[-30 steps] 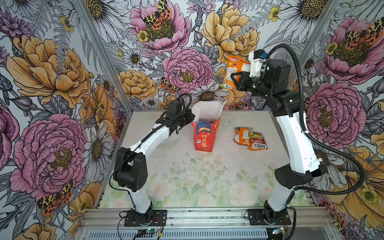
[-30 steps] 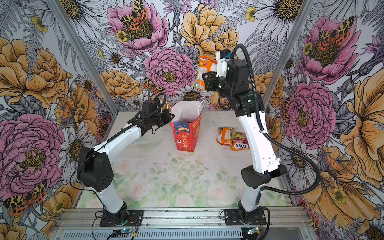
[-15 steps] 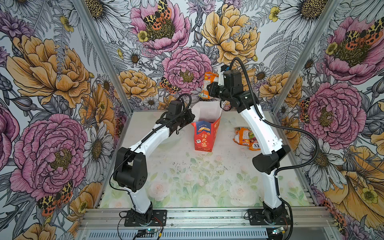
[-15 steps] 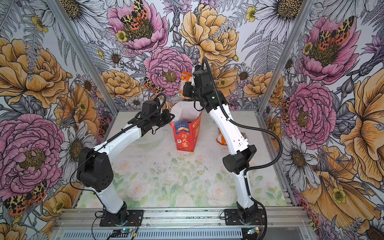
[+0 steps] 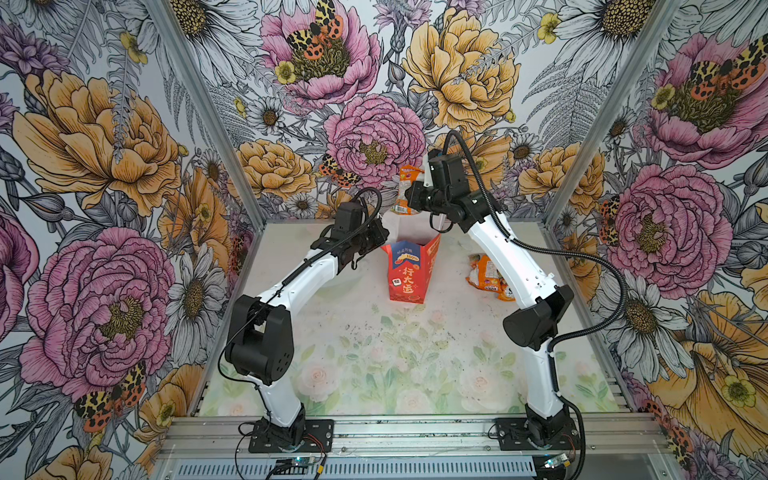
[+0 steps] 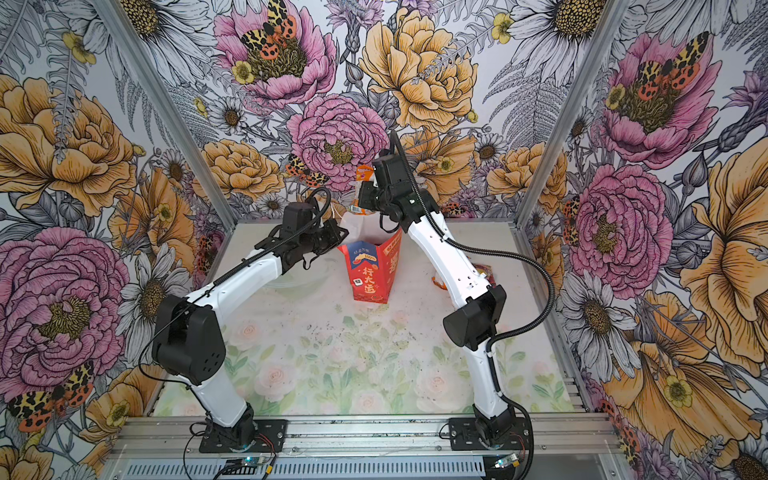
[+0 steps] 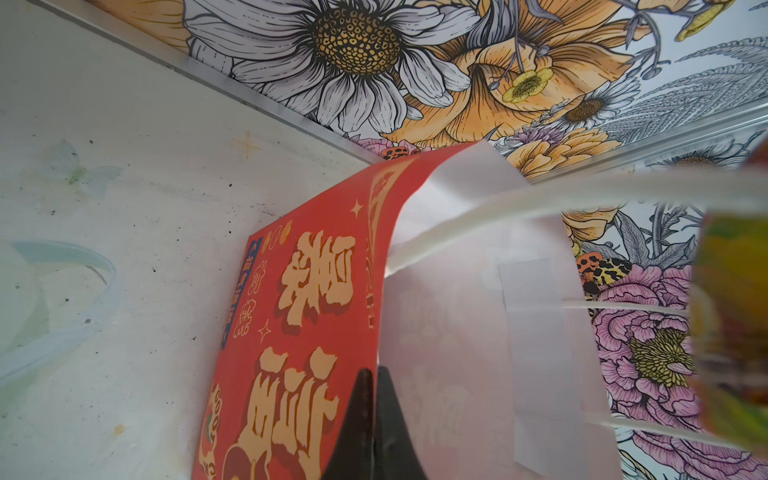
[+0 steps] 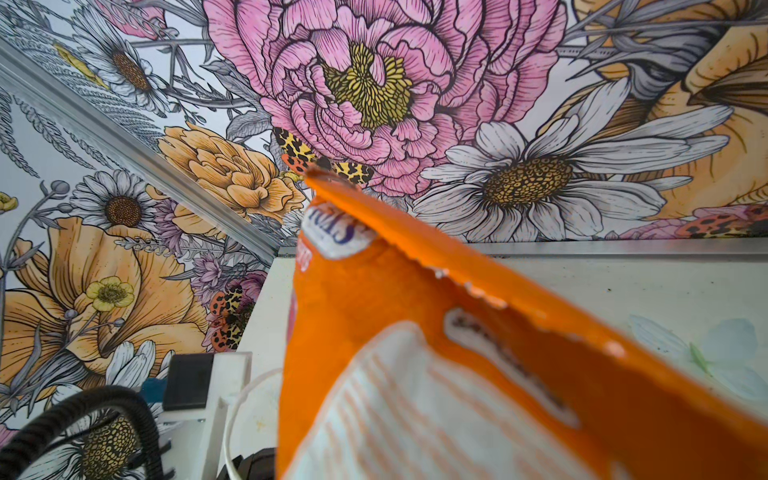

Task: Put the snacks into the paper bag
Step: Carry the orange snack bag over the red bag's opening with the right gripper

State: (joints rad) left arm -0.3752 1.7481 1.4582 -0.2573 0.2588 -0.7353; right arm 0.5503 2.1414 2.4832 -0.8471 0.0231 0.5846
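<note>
**Worktop**: pale, flower-printed, speckled; carries everything below.

**Paper bag**: red outside, white inside; stands upright near the middle of the worktop, mouth open upward; also in the left wrist view, where one wall bows outward.

**Loose snacks**: orange-and-white packets lying flat on the worktop, to the right of the bag and apart from it; partly hidden behind the right arm; exact count cannot be told.

**Held snack**: one orange-and-white packet, hanging just above the far edge of the bag's mouth, not yet inside; fills the right wrist view.

**Left end effector**: clenched on the bag's near-left wall at the rim, one finger either side of the paper; judged to be steadying the bag and keeping it open.

**Right end effector**: grasping the held snack by its edge.

**Step in hand**: carrying a packet to the bag; the loose snacks remain to follow.

**Next move**: calls for lowering the packet squarely into the mouth, clear of the cord handles, then letting go.

**Change**: a second ago the right arm stood to the right of the bag with the packet raised high; now it reaches across to the bag; left end effector and bag unchanged.
</note>
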